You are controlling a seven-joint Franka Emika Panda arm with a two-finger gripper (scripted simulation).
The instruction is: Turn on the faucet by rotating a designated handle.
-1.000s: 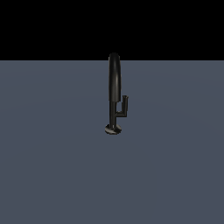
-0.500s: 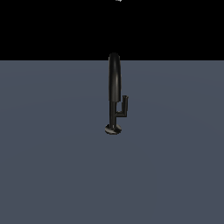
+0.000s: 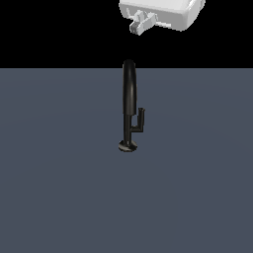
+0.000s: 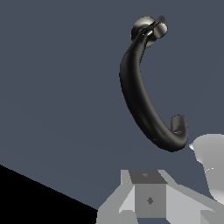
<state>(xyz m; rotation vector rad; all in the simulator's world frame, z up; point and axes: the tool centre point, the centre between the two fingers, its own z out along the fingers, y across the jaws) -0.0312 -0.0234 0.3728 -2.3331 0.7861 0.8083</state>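
A glossy black faucet (image 3: 129, 94) stands upright on a small round base disc (image 3: 127, 147) in the middle of the flat grey floor (image 3: 59, 188). Its short L-shaped handle (image 3: 141, 121) branches from the lower stem toward the exterior view's right. My white gripper (image 3: 142, 22) hangs well above the top of the spout, slightly toward the exterior view's right, touching nothing. The wrist view looks down along the arched spout (image 4: 140, 100) to the base, where the handle (image 4: 159, 28) sticks out. A grey fingertip (image 4: 148, 199) shows in the wrist view, but the jaw gap is not clear.
Only the flat grey floor surrounds the faucet, under a black background (image 3: 49, 29). A pale rounded part of the arm (image 4: 212, 168) shows at the wrist view's edge.
The gripper has come down into the top of the exterior view, where it did not show before. The faucet and its handle have not moved.
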